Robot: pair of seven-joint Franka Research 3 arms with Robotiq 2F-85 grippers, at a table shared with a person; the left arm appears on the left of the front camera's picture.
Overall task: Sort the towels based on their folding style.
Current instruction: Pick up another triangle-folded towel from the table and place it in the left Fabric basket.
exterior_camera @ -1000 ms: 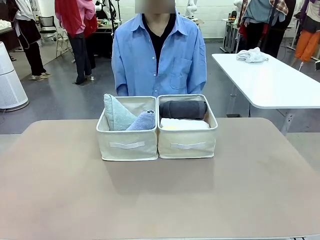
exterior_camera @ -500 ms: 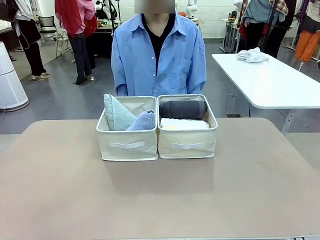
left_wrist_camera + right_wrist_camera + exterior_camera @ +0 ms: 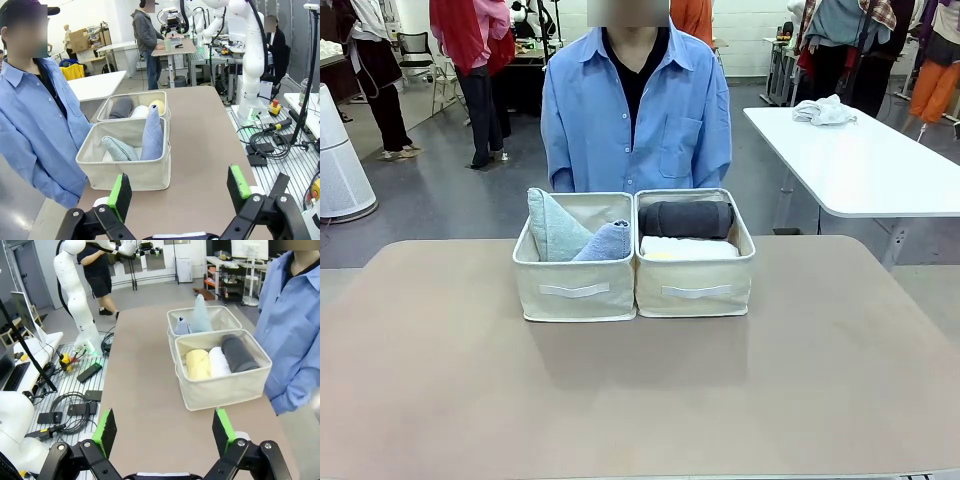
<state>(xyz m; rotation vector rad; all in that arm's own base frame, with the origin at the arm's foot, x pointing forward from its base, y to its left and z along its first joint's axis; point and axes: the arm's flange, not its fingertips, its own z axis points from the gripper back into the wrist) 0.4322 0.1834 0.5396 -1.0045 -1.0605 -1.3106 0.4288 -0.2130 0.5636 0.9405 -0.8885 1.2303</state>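
Note:
Two cream fabric bins stand side by side on the table. The left bin (image 3: pixel 575 290) holds a pale teal cone fold (image 3: pixel 554 226) and a periwinkle-blue cone fold (image 3: pixel 607 241). The right bin (image 3: pixel 694 288) holds a dark grey roll (image 3: pixel 686 218) and a white roll (image 3: pixel 688 247); a yellow roll (image 3: pixel 198 364) lies beside the white roll (image 3: pixel 219 361). No pink roll is visible. My left gripper (image 3: pixel 179 189) is open, back from the cone bin (image 3: pixel 125 167), nothing between its fingers. My right gripper (image 3: pixel 165 431) is open too, short of the roll bin (image 3: pixel 225 390).
A person in a blue shirt (image 3: pixel 638 110) stands right behind the bins at the far edge. A white table (image 3: pixel 865 160) with a whitish cloth heap (image 3: pixel 823 110) stands at the back right. The brown tabletop (image 3: pixel 640 390) in front of the bins is bare.

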